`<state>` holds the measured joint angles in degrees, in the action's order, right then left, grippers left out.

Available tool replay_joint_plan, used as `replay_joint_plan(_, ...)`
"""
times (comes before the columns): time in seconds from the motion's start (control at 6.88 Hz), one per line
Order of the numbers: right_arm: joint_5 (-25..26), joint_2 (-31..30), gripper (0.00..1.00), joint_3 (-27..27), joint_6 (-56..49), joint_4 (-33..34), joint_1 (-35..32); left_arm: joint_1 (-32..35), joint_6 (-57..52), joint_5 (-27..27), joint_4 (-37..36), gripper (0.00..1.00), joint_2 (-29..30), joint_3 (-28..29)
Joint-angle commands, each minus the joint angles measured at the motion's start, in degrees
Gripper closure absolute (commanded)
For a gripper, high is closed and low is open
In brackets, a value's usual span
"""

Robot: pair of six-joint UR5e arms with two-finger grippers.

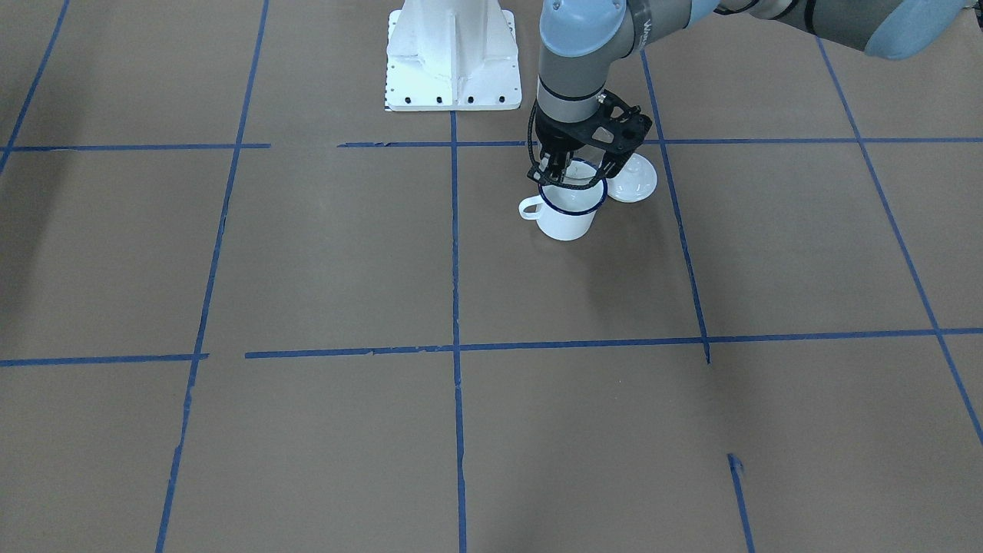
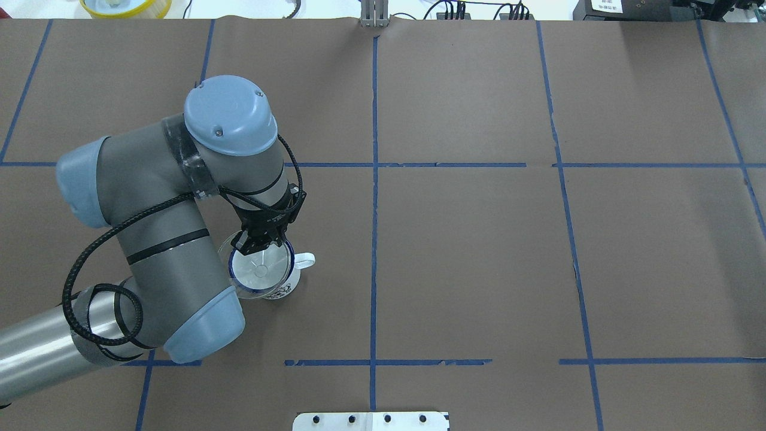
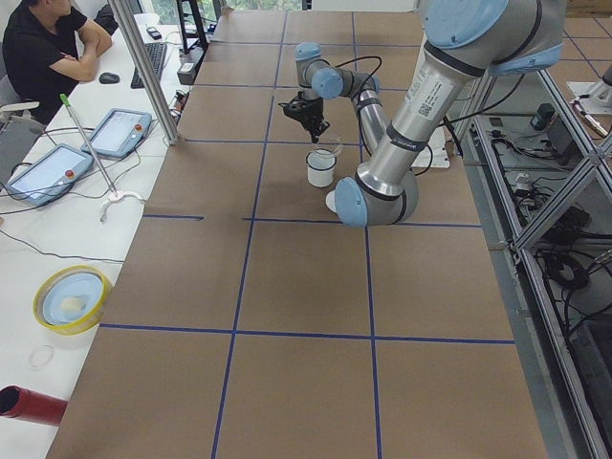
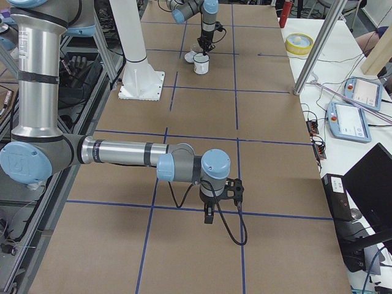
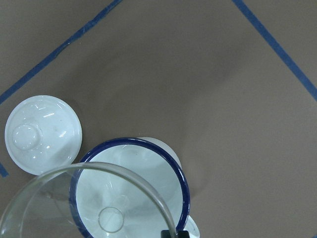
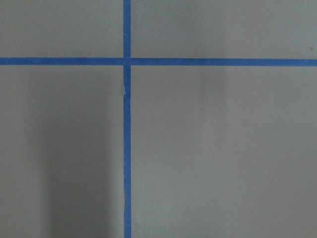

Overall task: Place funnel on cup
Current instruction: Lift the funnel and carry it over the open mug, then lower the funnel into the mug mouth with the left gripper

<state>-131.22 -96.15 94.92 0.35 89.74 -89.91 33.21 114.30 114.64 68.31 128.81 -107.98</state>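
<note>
- Left gripper (image 2: pixel 261 245) jaws pinch clear funnel (image 5: pixel 89 208) rim over white blue-rimmed enamel cup (image 1: pixel 567 221).
- Looks off-centre: release now and you risk tipping.
- Right gripper (image 4: pixel 208 217) jaws: open.

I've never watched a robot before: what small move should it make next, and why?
Probably ease the funnel straight down. The left gripper holds it by the rim, with the spout over the mouth of the cup, but it doesn't look seated yet, and the cone sits slightly off-centre.
</note>
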Motion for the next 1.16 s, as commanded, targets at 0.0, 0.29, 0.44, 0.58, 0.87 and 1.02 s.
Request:
replay_joint_plan(0.0, 0.00, 0.00, 0.00, 0.00, 0.00, 0.00, 0.00, -0.17, -2.83, -0.29, 0.50, 1.00, 0.03, 0.05)
replay_joint_plan(0.29, 0.00, 0.00, 0.00, 0.00, 0.00, 0.00, 0.00, -0.08, -3.11, -2.30, 1.29, 1.00, -0.05, 0.23)
replay_joint_plan(0.44, 0.00, 0.00, 0.00, 0.00, 0.00, 0.00, 0.00, -0.08, -3.37, -2.40, 2.34, 1.00, -0.05, 1.45)
replay_joint_plan(0.58, 0.00, 0.00, 0.00, 0.00, 0.00, 0.00, 0.00, -0.08, -4.16, -2.40, 3.92, 1.00, -0.14, 3.02)
replay_joint_plan(0.87, 0.00, 0.00, 0.00, 0.00, 0.00, 0.00, 0.00, -0.08, -4.34, -2.32, 4.02, 1.00, -0.66, 3.39)
replay_joint_plan(1.02, 0.00, 0.00, 0.00, 0.00, 0.00, 0.00, 0.00, -0.17, -4.34, -2.40, 4.37, 1.00, -1.02, 3.30)
